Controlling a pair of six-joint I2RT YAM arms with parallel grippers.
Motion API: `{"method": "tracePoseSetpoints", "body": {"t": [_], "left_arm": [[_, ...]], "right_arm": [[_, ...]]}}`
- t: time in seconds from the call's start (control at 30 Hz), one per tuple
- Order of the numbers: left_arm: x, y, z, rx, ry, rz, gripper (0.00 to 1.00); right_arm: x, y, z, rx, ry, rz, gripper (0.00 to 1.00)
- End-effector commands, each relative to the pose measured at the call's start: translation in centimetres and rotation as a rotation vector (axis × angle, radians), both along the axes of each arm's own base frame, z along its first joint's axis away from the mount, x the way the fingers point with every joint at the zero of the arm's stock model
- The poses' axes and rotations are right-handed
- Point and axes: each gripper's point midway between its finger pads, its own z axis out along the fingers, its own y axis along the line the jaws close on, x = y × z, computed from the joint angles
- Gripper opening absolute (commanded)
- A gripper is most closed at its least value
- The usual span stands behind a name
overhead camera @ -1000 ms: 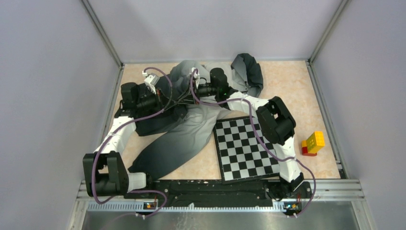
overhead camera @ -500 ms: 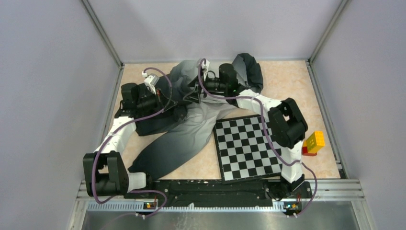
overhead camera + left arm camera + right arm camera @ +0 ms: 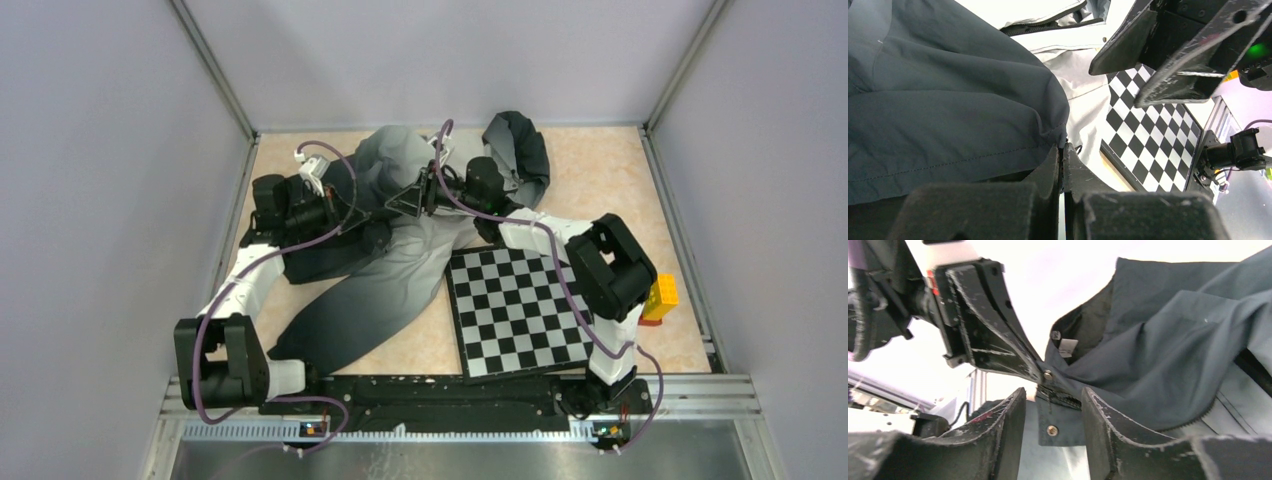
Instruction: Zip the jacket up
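Chessboard point(image 3: 515, 305): lies flat on the tabletop point(image 3: 600, 170) right of centre, near the arm bases. Its far left corner touches the jacket.
Yellow block point(image 3: 663, 296): sits just right of the board, partly hidden behind the right arm's elbow.
Jacket point(image 3: 390, 280): sprawls over the left and middle of the tabletop, with dark charcoal cloth nearest and light grey beyond.
Left gripper point(image 3: 1062, 150): jaws are pressed together on the dark hem. Only the right wrist view shows the pinch landing just beside a metal snap point(image 3: 1048, 375).
Right gripper point(image 3: 1053, 392): jaws stand moderately apart, with nothing between them. The left wrist view shows the gripper from outside, over pale fabric.
Hood point(image 3: 520, 150): bunched dark at the far edge, seen only from above.
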Motion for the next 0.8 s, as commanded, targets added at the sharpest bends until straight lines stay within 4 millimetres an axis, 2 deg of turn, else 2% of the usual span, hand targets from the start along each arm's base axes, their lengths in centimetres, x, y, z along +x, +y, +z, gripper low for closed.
{"method": "tracePoseSetpoints", "body": {"t": [0.0,0.13,0.2,0.4,0.47,0.6,0.77], "left_arm": [[-0.2,0.0,1.0,-0.016,-0.051,-0.008,0.0],[-0.2,-0.1,1.0,-0.025,-0.049,-0.014,0.0],[-0.2,-0.1,1.0,-0.03,-0.049,-0.017,0.0],[-0.1,0.2,1.1,-0.034,-0.053,-0.014,0.0],[-0.2,0.2,1.1,-0.035,-0.054,-0.014,0.0],[-0.1,0.3,1.1,-0.042,-0.051,-0.013,0.0],[-0.1,0.3,1.1,-0.05,-0.049,-0.015,0.0]], "right_arm": [[-1.2,1.0,2.3,0.102,-0.031,0.073,0.48],[-2.0,2.2,1.1,0.061,-0.037,0.104,0.52],[-2.5,2.9,-0.1,0.021,-0.037,0.104,0.54],[-2.9,2.9,-1.7,-0.003,-0.02,0.098,0.54],[-2.9,3.0,-1.8,-0.003,-0.017,0.1,0.51],[-3.0,3.5,-2.4,0.001,-0.001,0.125,0.35],[-3.2,4.0,-3.0,-0.023,-0.002,0.135,0.34]]}}
